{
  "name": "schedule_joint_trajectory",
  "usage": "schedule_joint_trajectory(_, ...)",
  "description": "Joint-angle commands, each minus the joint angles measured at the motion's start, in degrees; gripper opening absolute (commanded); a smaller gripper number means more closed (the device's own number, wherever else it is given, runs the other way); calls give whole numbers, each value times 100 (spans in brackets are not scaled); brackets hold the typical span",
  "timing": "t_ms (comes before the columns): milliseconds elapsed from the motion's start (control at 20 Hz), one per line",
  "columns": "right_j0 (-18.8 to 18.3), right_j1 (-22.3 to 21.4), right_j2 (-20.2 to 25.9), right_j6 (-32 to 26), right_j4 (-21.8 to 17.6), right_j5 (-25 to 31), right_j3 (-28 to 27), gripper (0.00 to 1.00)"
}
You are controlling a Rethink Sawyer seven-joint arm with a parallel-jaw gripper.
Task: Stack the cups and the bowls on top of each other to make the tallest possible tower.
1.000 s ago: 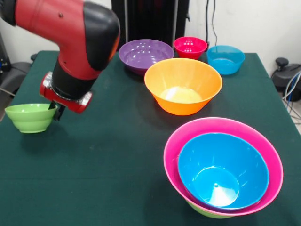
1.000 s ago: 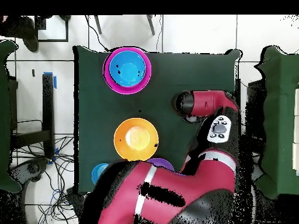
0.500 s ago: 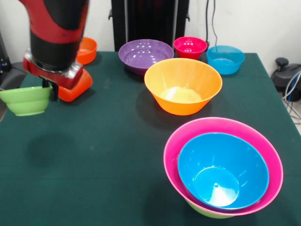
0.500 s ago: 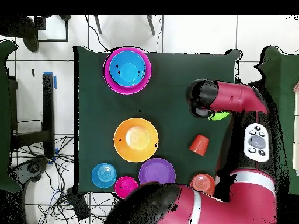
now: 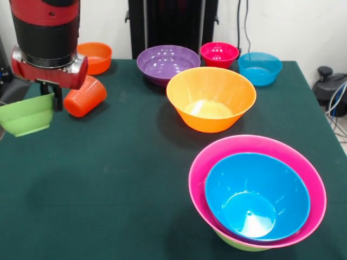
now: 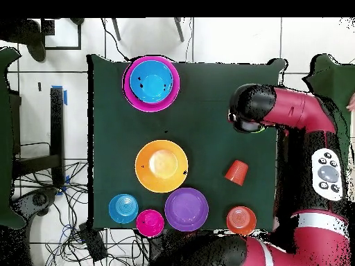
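Note:
My gripper [image 5: 54,102] is shut on the right rim of the small green bowl [image 5: 26,114] and holds it in the air over the table's left edge. In the overhead view the arm's wrist [image 6: 250,109] hides both. The orange-red cup [image 5: 84,96] [image 6: 236,172] lies on its side just right of the gripper. The tower [image 5: 257,190] [image 6: 151,82] stands at the front right: a blue bowl [image 5: 255,196] inside the big pink one, with a green rim [image 5: 234,244] showing underneath.
A large orange bowl [image 5: 211,98] [image 6: 161,165] stands mid-table. Behind it are a purple bowl [image 5: 167,62] [image 6: 186,208], a magenta-red bowl [image 5: 219,53] [image 6: 150,222] and a small blue bowl [image 5: 259,67] [image 6: 123,208]. A small orange bowl [image 5: 95,57] [image 6: 240,220] sits behind the cup.
The gripper has lifted the small green bowl off the table and raised it. The arm has drawn up and to the left, uncovering the cup and the small orange bowl.

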Motion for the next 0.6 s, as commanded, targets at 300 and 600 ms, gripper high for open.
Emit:
schedule_joint_trajectory(300,-560,-203,1925,-1777,619,-253,1065,0)
schedule_joint_trajectory(600,-1042,-134,2793,-1757,1074,-471,1578,0)
